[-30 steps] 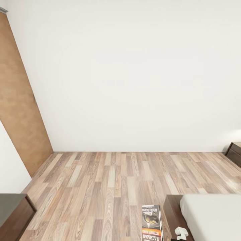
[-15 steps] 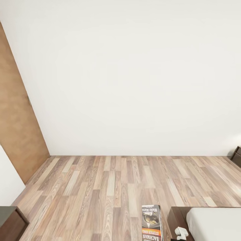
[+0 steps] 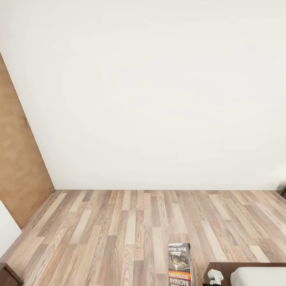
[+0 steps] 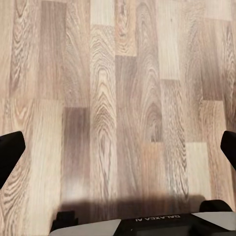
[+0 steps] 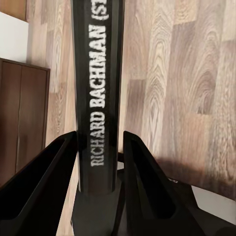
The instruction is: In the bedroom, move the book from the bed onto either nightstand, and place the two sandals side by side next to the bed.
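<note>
My right gripper [image 5: 98, 169] is shut on the book [image 5: 98, 73], its two black fingers [image 5: 46, 187] pressing either side of the dark spine lettered "RICHARD BACHMAN". In the head view the book [image 3: 180, 264] stands on edge at the bottom centre, cover showing an orange band, over the wood floor. A corner of the bed [image 3: 258, 277], off-white mattress on a dark brown frame, sits at the bottom right. My left gripper [image 4: 118, 152] hangs open over bare floor planks, its fingertips [image 4: 10, 155] far apart with nothing between them. The sandals are out of view, and only a sliver of the nightstand shows at the head view's right edge.
A white wall [image 3: 159, 99] closes the far side of the plank floor [image 3: 119, 230]. At the left stands a brown wooden door [image 3: 18, 167]. A long dark brown cabinet [image 5: 22, 113] lies beside the held book in the right wrist view; its corner [image 3: 4, 274] shows at the head view's bottom left.
The whole head view has shifted: the wall's foot has dropped lower, and the bed corner and dark cabinet have slid toward the bottom corners. The book stays in my right gripper.
</note>
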You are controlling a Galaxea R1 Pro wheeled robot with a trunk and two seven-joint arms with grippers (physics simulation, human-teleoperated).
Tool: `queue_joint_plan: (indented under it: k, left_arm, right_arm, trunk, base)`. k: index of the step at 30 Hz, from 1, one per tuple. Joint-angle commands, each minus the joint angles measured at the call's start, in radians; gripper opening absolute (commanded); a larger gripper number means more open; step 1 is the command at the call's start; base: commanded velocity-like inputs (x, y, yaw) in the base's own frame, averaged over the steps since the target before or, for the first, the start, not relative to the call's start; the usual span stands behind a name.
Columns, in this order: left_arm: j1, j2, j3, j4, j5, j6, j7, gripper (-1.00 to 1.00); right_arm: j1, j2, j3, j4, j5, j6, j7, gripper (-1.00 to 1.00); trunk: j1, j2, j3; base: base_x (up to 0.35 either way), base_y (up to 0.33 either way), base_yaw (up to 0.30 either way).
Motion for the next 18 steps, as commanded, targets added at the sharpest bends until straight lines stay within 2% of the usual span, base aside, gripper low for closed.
queue_joint_plan:
  k: [1,18]
  left_arm:
    - [-0.001,0.001,-0.008,0.001,0.010,-0.003,-0.003,1.00]
    - [-0.001,0.001,-0.008,0.001,0.010,-0.003,-0.003,1.00]
  right_arm:
    - [-0.002,0.000,0.000,0.002,-0.012,0.009,0.004,-1.00]
    - [-0.002,0.000,0.000,0.002,-0.012,0.009,0.004,-1.00]
  trunk:
    - [0.001,-0.002,-0.002]
    - [0.001,-0.002,-0.002]
  base:
    - [0.328,0.000,0.000]
    - [0.328,0.000,0.000]
